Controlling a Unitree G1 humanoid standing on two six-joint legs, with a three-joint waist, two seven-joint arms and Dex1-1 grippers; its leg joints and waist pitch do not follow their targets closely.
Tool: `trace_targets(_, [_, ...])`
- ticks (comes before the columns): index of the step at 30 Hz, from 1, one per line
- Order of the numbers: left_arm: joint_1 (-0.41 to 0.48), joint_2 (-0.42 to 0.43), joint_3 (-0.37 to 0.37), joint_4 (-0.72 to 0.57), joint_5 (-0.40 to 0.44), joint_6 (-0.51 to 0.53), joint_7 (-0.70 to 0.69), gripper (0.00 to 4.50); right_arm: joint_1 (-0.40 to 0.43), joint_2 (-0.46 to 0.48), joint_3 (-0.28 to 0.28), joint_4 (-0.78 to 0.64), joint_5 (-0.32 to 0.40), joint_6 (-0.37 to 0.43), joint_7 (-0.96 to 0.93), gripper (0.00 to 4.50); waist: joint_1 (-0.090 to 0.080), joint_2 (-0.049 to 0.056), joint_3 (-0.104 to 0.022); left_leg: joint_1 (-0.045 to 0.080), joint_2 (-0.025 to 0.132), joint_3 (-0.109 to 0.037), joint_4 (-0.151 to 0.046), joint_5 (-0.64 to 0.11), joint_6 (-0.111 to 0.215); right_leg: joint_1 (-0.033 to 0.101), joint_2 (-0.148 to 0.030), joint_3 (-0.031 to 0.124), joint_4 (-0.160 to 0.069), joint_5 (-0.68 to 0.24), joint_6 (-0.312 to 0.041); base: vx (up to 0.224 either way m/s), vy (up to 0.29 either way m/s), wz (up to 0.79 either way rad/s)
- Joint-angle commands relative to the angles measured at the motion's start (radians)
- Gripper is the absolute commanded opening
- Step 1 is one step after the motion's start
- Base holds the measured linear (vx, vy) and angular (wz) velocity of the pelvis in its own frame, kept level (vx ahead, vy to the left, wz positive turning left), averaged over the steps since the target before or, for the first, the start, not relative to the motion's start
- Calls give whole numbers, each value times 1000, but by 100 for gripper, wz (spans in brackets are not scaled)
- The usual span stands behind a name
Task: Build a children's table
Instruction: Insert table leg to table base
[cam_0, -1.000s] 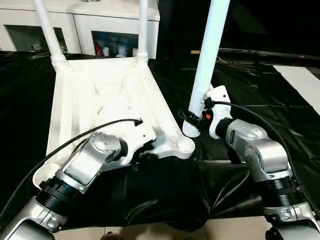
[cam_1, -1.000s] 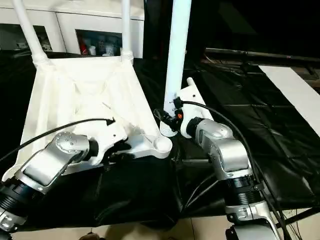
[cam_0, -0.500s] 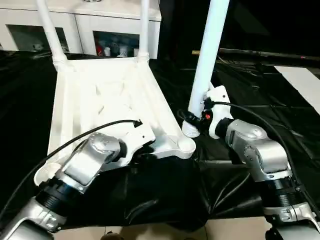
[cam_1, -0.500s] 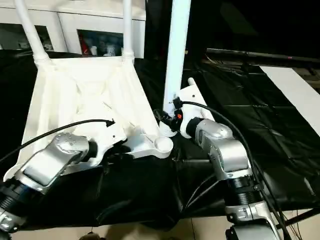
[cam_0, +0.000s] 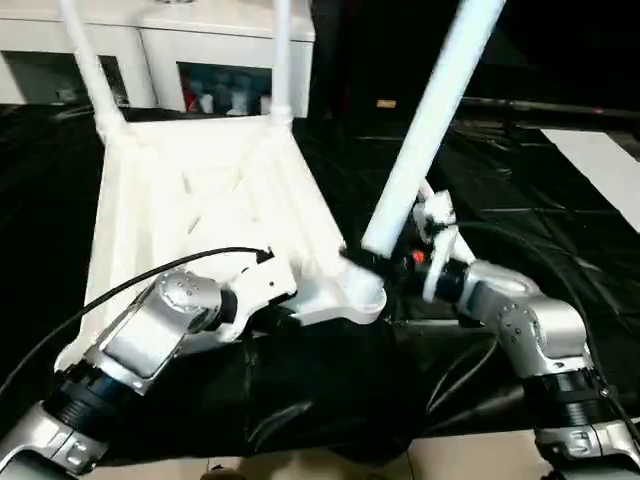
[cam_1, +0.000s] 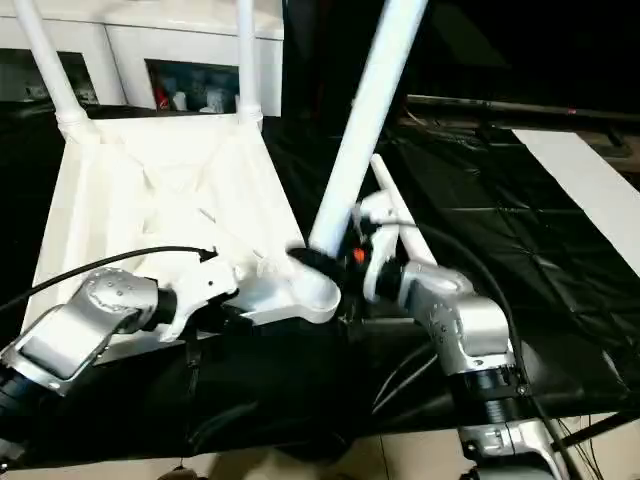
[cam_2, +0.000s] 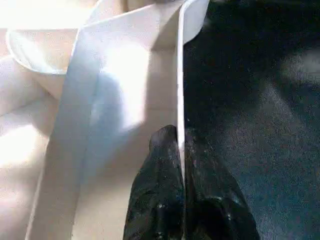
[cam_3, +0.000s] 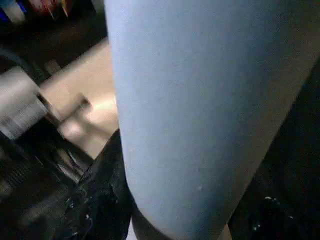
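Tabletop (cam_0: 200, 190) lies underside up on the black sheet (cam_0: 540, 210), long axis running away from the robot, two legs (cam_0: 280, 60) upright at the far corners. Left pincer (cam_2: 182, 200) is clamped on its near rim. Third leg (cam_0: 425, 120), gripped by right pincer (cam_0: 385, 262), was upright earlier and is now tilted right, its foot at the near right socket (cam_0: 362, 290).

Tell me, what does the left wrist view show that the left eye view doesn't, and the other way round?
Left wrist view: close up, the left tool with its two black fingers pinched shut on a thin white edge wall of the tabletop, over black cloth.

Left eye view: the whole upturned tabletop with two legs standing in its far corners, a white cabinet behind, and the right tool holding a third leg tilted at the near corner socket.

Both: the white tabletop, the black cloth and the left arm's end.
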Motion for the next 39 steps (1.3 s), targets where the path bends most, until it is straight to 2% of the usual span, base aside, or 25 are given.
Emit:
trace_targets(1, [6,9,22,9,-6,-21,2,0,0,-29,28,13,-41,-35,10,188,3,6,-68,4,4,5,-68,-210,-15,50,-62,51,-91,-346,-114,0,0,0])
trace_targets(5, [9,8,31,7,-13,-35,-5,0,-6,-46,30,14,-43,-24,13,187,2,7,-67,4,4,3,-69,-213,-12,48,-60,51,-93,-368,-97,0,0,0])
trace_targets(14, [7,0,47,22,-20,-76,-19,0,-40,-33,22,136,-67,-99,14,187,4,9,-70,3,4,4,-68,-207,-11,49,-60,51,-88,-331,-116,0,0,0])
trace_targets(20, [10,0,49,23,-19,-80,-21,0,-52,-12,13,199,-62,-109,22,187,4,9,-70,4,5,4,-69,-210,-11,49,-59,50,-86,-317,-128,0,0,0])
trace_targets(27, [10,-16,65,36,-12,-87,9,0,-41,3,11,271,-69,-170,31,187,0,7,-64,9,3,1,-70,-266,-12,43,-63,47,-103,-454,-89,0,0,0])
trace_targets(30, [4,-29,78,56,-4,-95,41,0,-17,12,-5,279,-60,-203,26,187,-2,2,-64,9,2,2,-69,-269,-9,42,-63,46,-107,-475,-78,0,0,0])
trace_targets(31, [4,-29,78,56,-4,-95,41,0,-17,12,-5,279,-60,-203,26,187,1,4,-65,10,3,1,-69,-267,-8,41,-63,46,-107,-477,-76,0,0,0])
trace_targets(33, [-1,-39,85,70,-1,-100,58,0,13,23,-20,293,-62,-255,13,187,1,4,-65,8,3,1,-70,-268,-6,41,-62,46,-107,-469,-76,0,0,0])
trace_targets(34, [-2,-40,84,71,0,-101,58,0,19,24,-19,298,-66,-268,11,187,1,7,-65,10,3,1,-70,-275,-6,40,-63,44,-108,-473,-76,0,0,0])
trace_targets(38, [-6,-45,83,73,-1,-99,58,0,62,36,-8,296,-89,-346,-4,187,0,7,-65,10,1,0,-71,-295,-3,39,-62,42,-113,-505,-64,0,0,0])
trace_targets(39, [-8,-46,82,74,-1,-100,56,0,67,38,-6,294,-89,-351,-4,187,0,10,-64,11,0,-1,-71,-305,-3,37,-62,42,-116,-515,-60,0,0,0])
